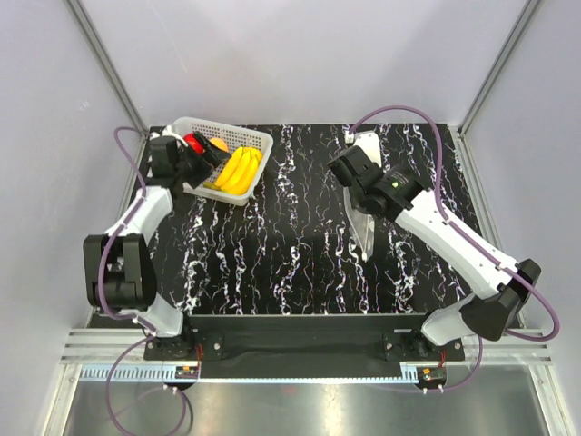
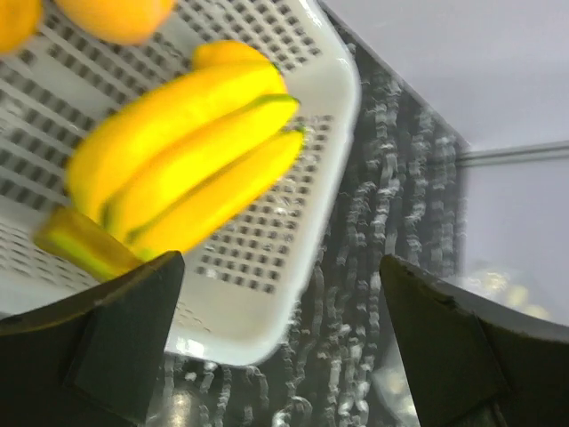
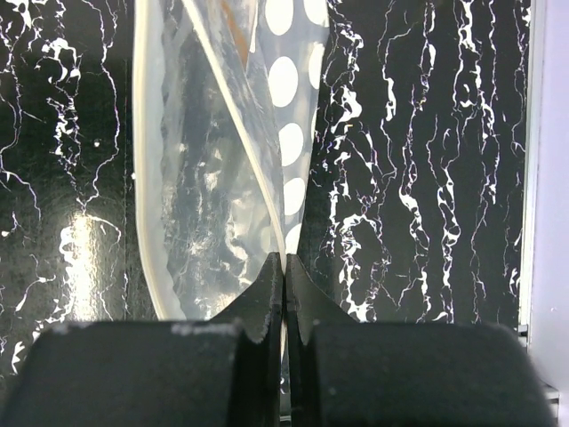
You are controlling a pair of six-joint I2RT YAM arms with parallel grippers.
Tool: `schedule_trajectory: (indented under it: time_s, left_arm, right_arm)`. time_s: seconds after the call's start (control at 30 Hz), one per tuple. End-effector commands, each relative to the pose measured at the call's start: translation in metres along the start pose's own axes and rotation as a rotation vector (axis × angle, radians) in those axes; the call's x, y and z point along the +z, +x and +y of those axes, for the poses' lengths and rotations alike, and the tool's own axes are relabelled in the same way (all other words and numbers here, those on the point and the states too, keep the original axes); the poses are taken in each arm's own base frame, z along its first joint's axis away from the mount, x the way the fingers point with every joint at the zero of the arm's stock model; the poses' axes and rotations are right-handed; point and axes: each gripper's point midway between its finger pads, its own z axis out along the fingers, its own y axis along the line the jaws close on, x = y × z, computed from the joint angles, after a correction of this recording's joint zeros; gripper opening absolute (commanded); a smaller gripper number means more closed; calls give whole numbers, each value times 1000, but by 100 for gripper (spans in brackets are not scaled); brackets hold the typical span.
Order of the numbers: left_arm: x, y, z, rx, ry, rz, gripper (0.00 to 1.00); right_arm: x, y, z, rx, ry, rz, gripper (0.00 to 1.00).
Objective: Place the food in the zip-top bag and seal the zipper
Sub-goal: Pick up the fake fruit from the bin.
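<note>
The bananas [image 1: 239, 170] lie in a white perforated basket [image 1: 257, 138] at the back left, with a red fruit [image 1: 194, 143] and an orange fruit [image 1: 218, 143]. The yellow-pink fruit is not clearly visible. My left gripper [image 1: 211, 163] is open at the basket's near rim. In the left wrist view the bananas [image 2: 187, 160] lie just beyond its empty gripper [image 2: 280, 298], and an orange fruit [image 2: 116, 13] sits at the top edge. My right gripper [image 3: 284, 267] is shut on the edge of the clear zip-top bag [image 3: 213, 178], which hangs from it. The zipper [image 3: 238, 111] runs along the bag.
The black marbled table [image 1: 272, 245] spans the view between the two arms. The basket [image 2: 293, 258] has a low rim under my left gripper. Grey walls and metal frame posts [image 1: 109, 64] close in the back and sides. The table's right edge [image 3: 532, 178] lies close to the bag.
</note>
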Motion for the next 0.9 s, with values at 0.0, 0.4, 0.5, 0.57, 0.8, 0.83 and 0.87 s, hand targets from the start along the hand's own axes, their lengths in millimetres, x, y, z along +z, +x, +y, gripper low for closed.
schedule_trajectory:
  time_s: [0.0, 0.4, 0.5, 0.57, 0.8, 0.83, 0.87]
  left_arm:
    - [-1, -32, 24, 140, -251, 9, 99]
    - [22, -34, 63, 386, -559, 265, 99]
    - [13, -29, 61, 419, -619, 316, 99]
    - [5, -30, 59, 459, -653, 321, 99]
    - [1, -20, 68, 486, -688, 391, 99]
    - [8, -13, 73, 479, -684, 419, 99]
    - [11, -6, 73, 467, -662, 446, 99]
  right_arm:
    - [-18, -14, -12, 17, 1, -50, 0]
    - [-21, -16, -14, -35, 0, -38, 0]
    - [-19, -13, -13, -36, -4, -36, 0]
    - [-19, -10, -14, -36, -5, -35, 0]
    - [-22, -7, -14, -24, -25, -39, 0]
    - [-22, -7, -14, -22, -25, -39, 0]
    - [-22, -7, -14, -21, -28, -38, 0]
